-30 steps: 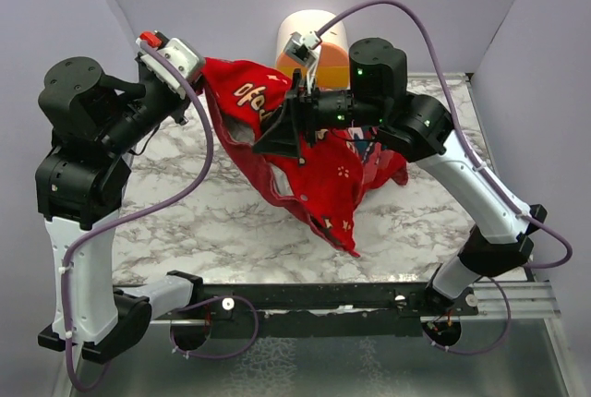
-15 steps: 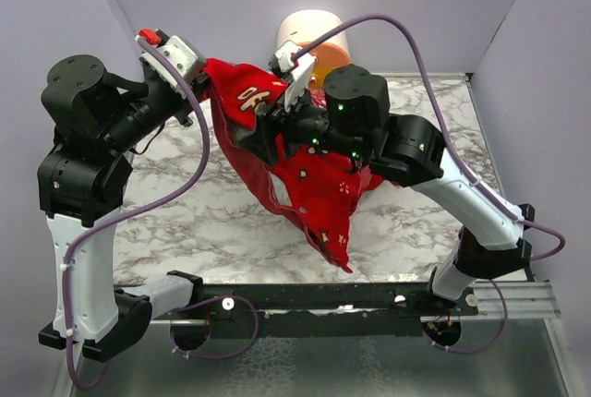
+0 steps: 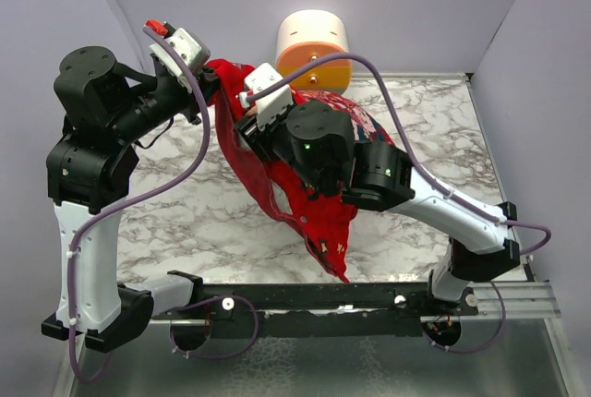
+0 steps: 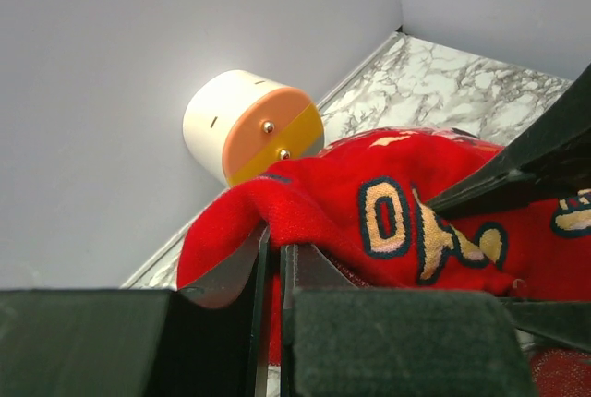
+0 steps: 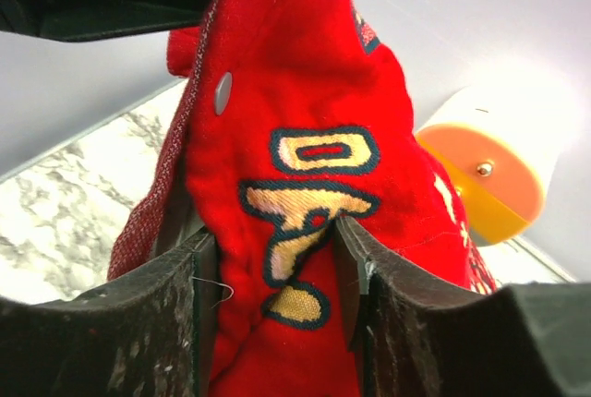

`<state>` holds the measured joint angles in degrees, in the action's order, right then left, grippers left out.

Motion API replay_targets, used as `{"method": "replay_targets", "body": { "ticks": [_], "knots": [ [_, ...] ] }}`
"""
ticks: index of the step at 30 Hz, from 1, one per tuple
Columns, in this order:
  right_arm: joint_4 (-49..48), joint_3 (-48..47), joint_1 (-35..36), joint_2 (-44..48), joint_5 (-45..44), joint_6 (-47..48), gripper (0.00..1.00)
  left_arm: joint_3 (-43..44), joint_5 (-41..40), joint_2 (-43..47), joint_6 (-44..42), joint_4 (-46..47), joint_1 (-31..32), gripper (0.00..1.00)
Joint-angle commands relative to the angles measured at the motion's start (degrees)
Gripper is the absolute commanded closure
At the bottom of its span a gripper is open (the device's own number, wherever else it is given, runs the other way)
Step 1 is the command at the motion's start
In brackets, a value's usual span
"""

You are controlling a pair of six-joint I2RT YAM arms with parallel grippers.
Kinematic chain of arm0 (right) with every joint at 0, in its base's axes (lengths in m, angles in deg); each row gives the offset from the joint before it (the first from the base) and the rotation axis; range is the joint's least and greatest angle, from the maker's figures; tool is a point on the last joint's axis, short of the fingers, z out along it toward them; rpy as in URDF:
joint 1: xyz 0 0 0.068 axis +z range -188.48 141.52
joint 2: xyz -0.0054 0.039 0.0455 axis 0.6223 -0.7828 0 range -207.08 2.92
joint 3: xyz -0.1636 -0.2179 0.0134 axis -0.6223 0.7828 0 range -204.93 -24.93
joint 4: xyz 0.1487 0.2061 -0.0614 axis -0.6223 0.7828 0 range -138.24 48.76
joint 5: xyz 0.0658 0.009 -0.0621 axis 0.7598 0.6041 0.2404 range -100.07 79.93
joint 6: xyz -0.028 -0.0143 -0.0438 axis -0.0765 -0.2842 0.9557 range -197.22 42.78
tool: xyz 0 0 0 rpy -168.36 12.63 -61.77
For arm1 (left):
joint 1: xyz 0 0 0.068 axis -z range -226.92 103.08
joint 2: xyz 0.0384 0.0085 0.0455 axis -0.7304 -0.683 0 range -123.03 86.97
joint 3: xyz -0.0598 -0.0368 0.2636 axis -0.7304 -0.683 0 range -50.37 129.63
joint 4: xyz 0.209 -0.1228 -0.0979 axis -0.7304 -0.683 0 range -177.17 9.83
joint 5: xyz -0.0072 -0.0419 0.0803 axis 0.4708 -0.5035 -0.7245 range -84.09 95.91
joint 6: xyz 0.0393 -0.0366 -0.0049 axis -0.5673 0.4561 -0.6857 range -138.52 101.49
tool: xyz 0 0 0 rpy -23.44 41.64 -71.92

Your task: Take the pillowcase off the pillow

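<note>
The right gripper (image 5: 275, 263) is sliding toward ten o'clock along the pillowcase (image 3: 319, 208), nearing the left gripper (image 4: 274, 263), jaws narrowing around the fabric.

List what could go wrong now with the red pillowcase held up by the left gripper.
1. The left gripper clamps only the pillowcase hem; a hard pull may slip it free.
2. The right gripper is closing around a thick fold, perhaps loosely.
3. The cream-and-orange cylinder sits close behind; swinging fabric or arms could knock it.

Left gripper (image 4: 274, 258) jaws pinched tight, right gripper (image 5: 277, 249) jaws closing.
</note>
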<state>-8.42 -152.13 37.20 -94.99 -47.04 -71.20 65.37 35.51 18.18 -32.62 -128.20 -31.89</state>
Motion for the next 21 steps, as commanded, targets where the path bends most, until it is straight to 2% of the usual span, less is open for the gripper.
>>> {"method": "replay_targets", "body": {
  "ticks": [1, 3, 4, 6, 7, 9, 10, 12, 17, 21],
  "knots": [
    [-6.2, 2.2, 0.3, -1.1, -7.1, 6.3, 0.56, 1.9, 2.7, 0.6, 1.7, 6.1, 0.0, 1.0],
    [-10.7, 3.7, 0.4, -0.5, -7.8, 8.7, 0.69, 2.0, 2.6, 0.7, 1.7, 6.2, 0.0, 1.0],
    [-13.9, 4.6, 0.3, -0.1, -8.6, 10.4, 0.81, 1.8, 2.4, 0.9, 1.7, 6.2, 0.0, 1.0],
    [-19.9, 5.2, 0.4, 0.3, -9.2, 14.1, 0.97, 1.0, 1.5, 1.6, 1.7, 6.4, 0.0, 0.99],
    [-21.6, 4.4, 0.4, 0.1, -8.6, 14.9, 0.99, 0.0, 0.9, 2.2, 1.9, 6.6, 0.0, 0.86],
    [-21.4, 1.1, 0.3, -1.2, -7.1, 15.1, 0.99, -2.3, -0.5, 3.8, 2.4, 6.4, 0.0, 0.42],
    [-20.3, -0.8, 0.3, -2.0, -6.5, 14.5, 0.99, -4.1, -1.2, 4.9, 3.4, 6.4, 0.0, 0.31],
    [-17.6, -3.9, 0.3, -3.8, -5.4, 13.3, 0.99, -8.4, -1.8, 7.5, 4.8, 6.2, 0.0, 0.2],
    [-16.2, -3.4, 0.3, -4.8, -3.3, 9.8, 0.99, -18.1, -5.1, 13.5, 10.3, 8.3, 0.0, 0.14],
    [-15.5, -4.4, 0.4, -5.9, -2.3, 7.5, 0.99, -21.2, -10.5, 16.2, 14.8, 11.1, 0.0, 0.14]
  ]
}}
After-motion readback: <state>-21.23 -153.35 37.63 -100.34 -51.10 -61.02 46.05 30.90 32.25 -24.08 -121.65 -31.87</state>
